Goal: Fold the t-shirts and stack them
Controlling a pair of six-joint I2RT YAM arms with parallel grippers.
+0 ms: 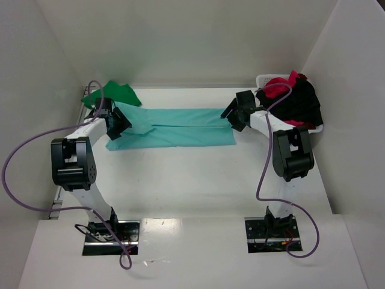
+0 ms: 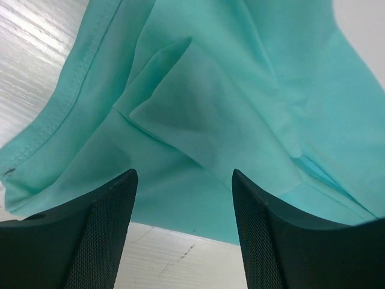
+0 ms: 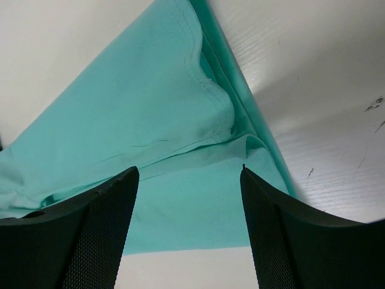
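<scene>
Across the white counter (image 1: 180, 186), the teal shirt (image 1: 180, 127) lies stretched left to right in a long band, its sides turned in lengthwise and its left end a little rumpled. Far right, the basket (image 1: 262, 80) carries a heap of red and black shirts (image 1: 298, 102). Over in the far left corner the green shirt (image 1: 115, 93) sits crumpled, just beyond the teal one. Left pincer (image 2: 183, 180) hovers at the band's left end, fingers apart, nothing between them, cloth lying loose beneath. Right pincer (image 3: 189, 177) mirrors it at the right end, also spread and empty. By my read, the lengthwise fold is laid down and the crosswise fold comes next. That calls for a fresh pinch on one end, through all the layers, then a carry over onto the other end without dragging the band askew.
</scene>
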